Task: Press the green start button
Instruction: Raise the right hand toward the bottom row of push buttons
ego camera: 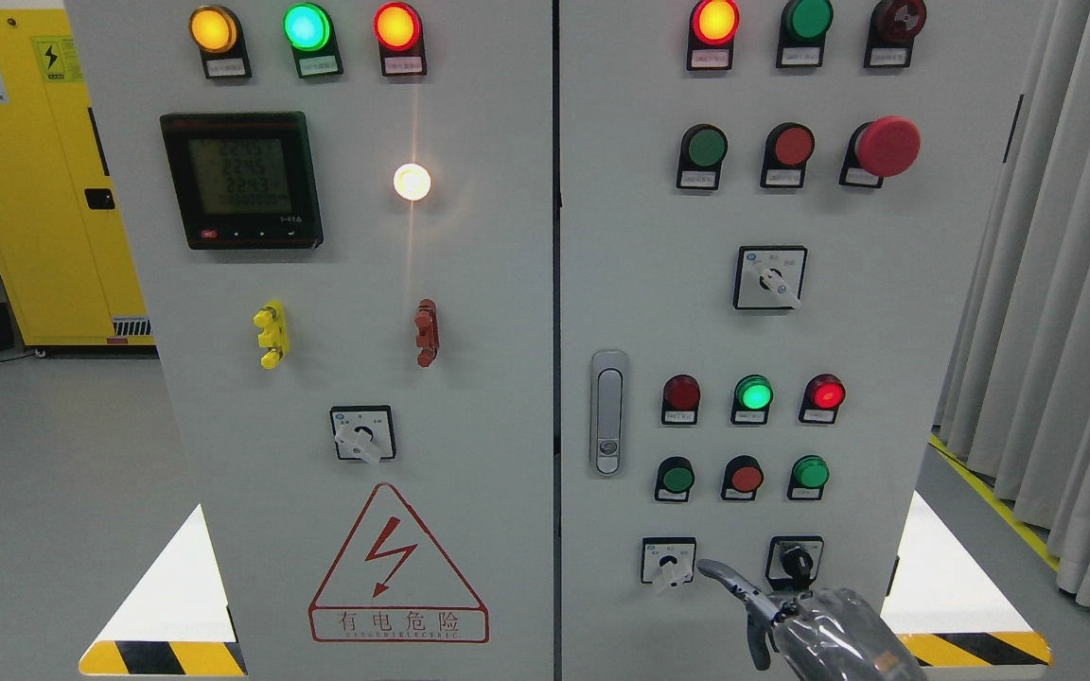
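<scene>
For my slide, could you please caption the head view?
Right hand raises one finger below the control cabinet's green buttons.

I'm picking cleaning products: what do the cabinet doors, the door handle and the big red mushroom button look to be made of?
Cabinet doors: probably painted sheet metal, with an even matt pale-grey coat. Door handle: looks like metal or chromed plastic with a satin silver sheen. Mushroom button: likely moulded plastic, uniformly red with a soft gloss.

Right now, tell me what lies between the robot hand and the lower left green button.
Head view: between the right robot hand and green button sits only a white rotary switch on bare panel.
</scene>
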